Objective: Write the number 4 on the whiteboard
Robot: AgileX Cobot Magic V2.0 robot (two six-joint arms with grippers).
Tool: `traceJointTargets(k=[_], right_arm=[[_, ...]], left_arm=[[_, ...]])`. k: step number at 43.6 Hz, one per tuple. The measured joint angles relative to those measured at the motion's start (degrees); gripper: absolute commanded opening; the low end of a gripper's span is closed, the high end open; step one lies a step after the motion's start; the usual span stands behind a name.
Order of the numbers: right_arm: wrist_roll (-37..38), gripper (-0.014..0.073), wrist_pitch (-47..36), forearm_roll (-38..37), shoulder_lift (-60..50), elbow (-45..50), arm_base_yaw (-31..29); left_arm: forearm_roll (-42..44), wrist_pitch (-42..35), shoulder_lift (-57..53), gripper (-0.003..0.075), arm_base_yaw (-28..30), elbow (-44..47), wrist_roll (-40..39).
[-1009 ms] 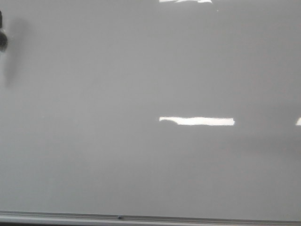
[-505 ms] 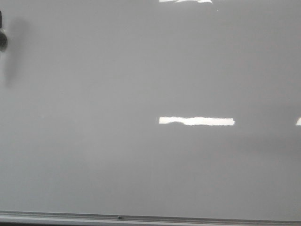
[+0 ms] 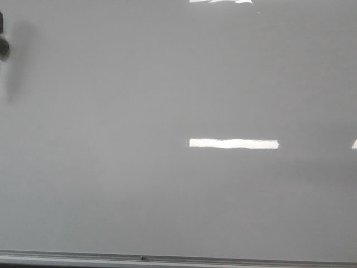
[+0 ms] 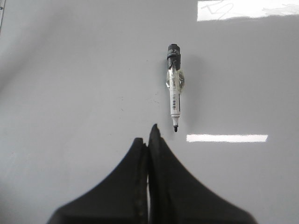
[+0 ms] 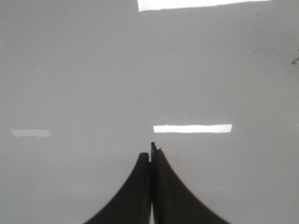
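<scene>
The large glossy pale grey-white whiteboard [image 3: 167, 111] with a thin silver metal frame edge fills nearly the whole front view; its frame runs along the lower border there. No marker stroke of a number 4 can be made out on its surface in any view.

A white-barrelled marker pen [image 4: 174, 88] with a black cap fitted on its rear end and its black tip exposed lies flat on the whiteboard. In the left wrist view the tip points toward the black left gripper [image 4: 148, 135], which is near the marker but not touching it. The left gripper's two jaws are pressed together with nothing between them.

The black right gripper [image 5: 150, 151] is likewise closed, jaws touching, holding nothing, above a bare part of the whiteboard.

A dark rounded object [image 3: 3, 47] shows at the left edge of the front view over the whiteboard; what it is cannot be told.
</scene>
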Motion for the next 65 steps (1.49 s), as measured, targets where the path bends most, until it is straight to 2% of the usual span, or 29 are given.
traceJointTargets(k=[8, 21, 29, 39, 51, 61, 65], right_arm=[[0.0, -0.0069, 2.22, 0.0, 0.0, -0.91, 0.0], [0.0, -0.0069, 12.55, 0.0, 1.04, -15.8, 0.0], [0.0, -0.0069, 21.09, 0.0, 7.84, -26.78, 0.0], [0.0, -0.0069, 29.08, 0.0, 17.93, -34.68, 0.0], [-0.11, -0.0069, 31.9, 0.0, 27.04, -35.19, 0.0], [-0.11, -0.0064, 33.41, 0.0, 33.31, -35.19, 0.0], [-0.11, 0.0005, 34.62, 0.0, 35.15, -35.19, 0.0]], left_arm=[[0.0, 1.56, 0.0, -0.002, 0.0, -2.58, 0.0], [0.0, 11.34, 0.94, -0.002, 0.0, -18.99, 0.0], [0.0, 20.54, 8.53, -0.002, 0.0, -32.06, 0.0], [0.11, 32.36, 21.29, -0.002, 0.0, -43.32, 0.0], [0.02, 36.8, 31.29, -0.002, 0.0, -43.83, 0.0], [-0.34, 36.73, 36.48, -0.002, 0.0, -41.21, 0.0], [-0.34, 36.73, 38.57, 0.0008, 0.0, -40.05, 0.0]])
